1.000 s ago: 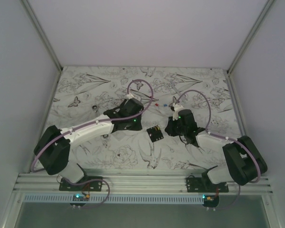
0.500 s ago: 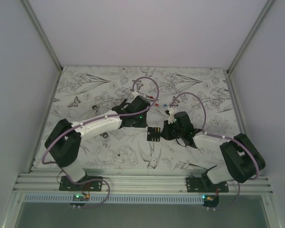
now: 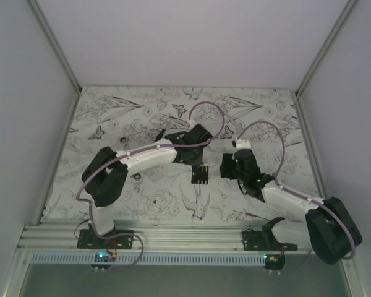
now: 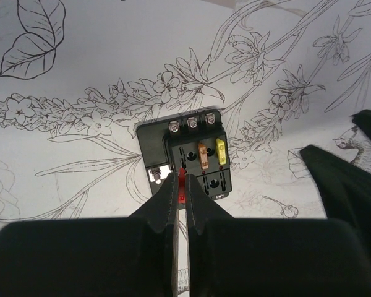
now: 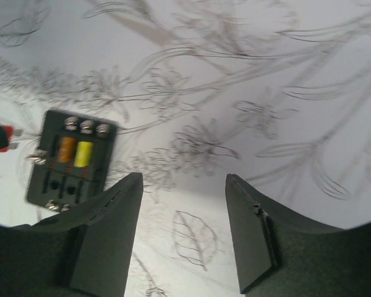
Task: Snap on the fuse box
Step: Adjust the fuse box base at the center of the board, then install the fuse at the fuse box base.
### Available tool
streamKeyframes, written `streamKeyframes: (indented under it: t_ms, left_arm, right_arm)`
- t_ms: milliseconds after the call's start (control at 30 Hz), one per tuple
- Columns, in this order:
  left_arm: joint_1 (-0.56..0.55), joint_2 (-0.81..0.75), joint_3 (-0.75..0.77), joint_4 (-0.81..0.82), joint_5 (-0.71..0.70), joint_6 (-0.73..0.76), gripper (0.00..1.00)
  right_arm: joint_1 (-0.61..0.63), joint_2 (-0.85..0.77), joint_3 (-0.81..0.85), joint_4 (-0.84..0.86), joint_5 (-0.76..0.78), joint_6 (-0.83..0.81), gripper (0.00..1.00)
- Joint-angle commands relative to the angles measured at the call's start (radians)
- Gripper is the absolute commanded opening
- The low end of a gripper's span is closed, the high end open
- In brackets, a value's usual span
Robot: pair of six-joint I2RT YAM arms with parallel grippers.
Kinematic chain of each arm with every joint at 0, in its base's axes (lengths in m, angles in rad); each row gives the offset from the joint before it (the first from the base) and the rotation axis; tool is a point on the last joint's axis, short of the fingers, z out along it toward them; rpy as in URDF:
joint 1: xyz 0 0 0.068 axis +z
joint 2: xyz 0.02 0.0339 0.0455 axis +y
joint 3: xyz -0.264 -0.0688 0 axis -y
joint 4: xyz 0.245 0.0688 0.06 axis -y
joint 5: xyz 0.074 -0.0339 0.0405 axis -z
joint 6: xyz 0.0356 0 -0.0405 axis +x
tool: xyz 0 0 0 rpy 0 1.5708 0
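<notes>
Seen from above, one fuse box [image 3: 200, 175] lies on the flower-printed table [image 3: 111, 114] between the two grippers, with the left gripper [image 3: 201, 163] at its far edge and the right gripper [image 3: 224, 167] just beside it. In the left wrist view, the fingers [image 4: 164, 201] are pinched on one red fuse [image 4: 182, 190] over the box, which holds one orange fuse [image 4: 203, 154], one yellow fuse [image 4: 221, 148] and several screws [image 4: 191, 123]. In the right wrist view, the fingers stand apart and empty, with the box off to their left.
</notes>
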State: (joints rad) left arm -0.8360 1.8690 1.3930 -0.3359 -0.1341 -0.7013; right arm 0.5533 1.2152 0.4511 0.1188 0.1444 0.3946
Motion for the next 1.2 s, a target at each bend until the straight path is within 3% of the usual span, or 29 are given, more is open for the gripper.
streamKeyframes:
  t_ms: [0, 67, 267, 1167]
  left_arm:
    - [-0.022, 0.049, 0.057, -0.109, -0.064, 0.02, 0.0]
    - [-0.029, 0.066, 0.077, -0.127, -0.073, 0.018, 0.0]
    - [-0.04, 0.111, 0.12, -0.157, -0.086, -0.013, 0.0]
    - [-0.06, 0.171, 0.166, -0.157, -0.096, -0.079, 0.0]
  right_arm:
    - [-0.005, -0.08, -0.027, -0.055, 0.259, 0.062, 0.68]
    - [-0.004, -0.111, -0.035, -0.069, 0.308, 0.075, 0.79]
    - [-0.006, -0.141, -0.047, -0.074, 0.334, 0.079, 1.0]
    - [-0.006, -0.11, -0.032, -0.077, 0.298, 0.069, 1.0]
